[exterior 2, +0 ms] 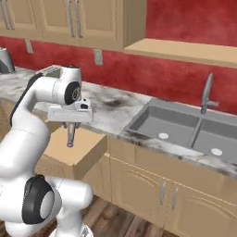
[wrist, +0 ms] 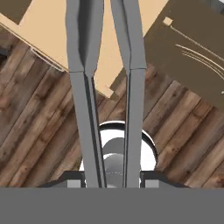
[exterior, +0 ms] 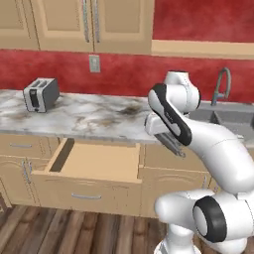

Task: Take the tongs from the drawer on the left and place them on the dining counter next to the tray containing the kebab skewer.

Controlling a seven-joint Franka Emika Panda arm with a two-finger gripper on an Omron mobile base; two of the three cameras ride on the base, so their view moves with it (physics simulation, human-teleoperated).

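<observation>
Tongs [wrist: 107, 87] already out of the open drawer [exterior: 94, 163] and pinched in the jaws of the gripper [exterior 2: 70, 139], hanging above the drawer's right front corner (drawer looks bare now); carry to the dining counter beside the tray still left

drawer [exterior: 94, 163] open, toaster [exterior: 41, 94] well aside

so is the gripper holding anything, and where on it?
Yes: the gripper holds the tongs, clamped near one end; both arms extend away from the hand.
</observation>
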